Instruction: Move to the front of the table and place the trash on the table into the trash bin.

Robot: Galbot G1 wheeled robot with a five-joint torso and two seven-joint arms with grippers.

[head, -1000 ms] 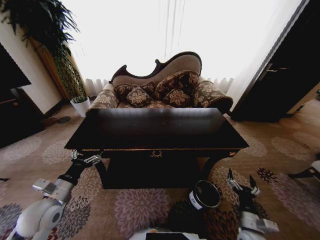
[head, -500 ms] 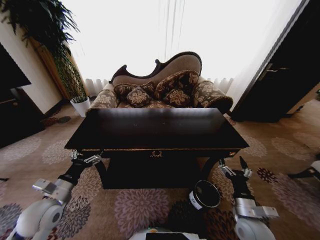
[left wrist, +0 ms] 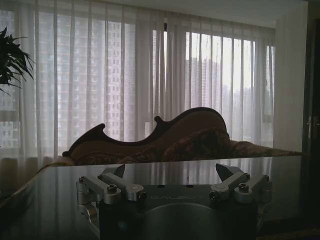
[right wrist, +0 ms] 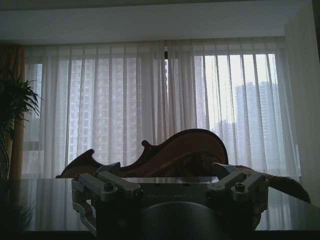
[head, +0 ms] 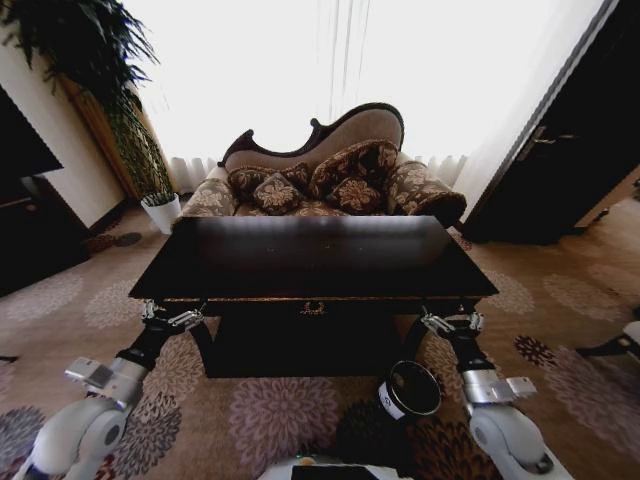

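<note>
Both grippers hover at the front edge of the large glossy black wooden table (head: 310, 262), one by each front corner. On the robot's left, the left gripper (head: 170, 318) hovers just above the table's front left corner, its metal fingers spread apart with nothing between them; in the left wrist view those fingers (left wrist: 112, 186) stand wide apart above tabletop height, facing across the shiny surface toward the carved brown sofa (left wrist: 165, 140) and sheer white curtains (left wrist: 125, 75). The right gripper (head: 452, 322) is beside the front right corner, jaws likewise apart and empty, as the right wrist view (right wrist: 170, 187) also shows. The small dark cylindrical trash bin (head: 410, 390) with shiny rim and white label stands on the patterned floral carpet (head: 270, 410) near the right arm, just below the table's front right leg. No trash can be made out on the tabletop.
</note>
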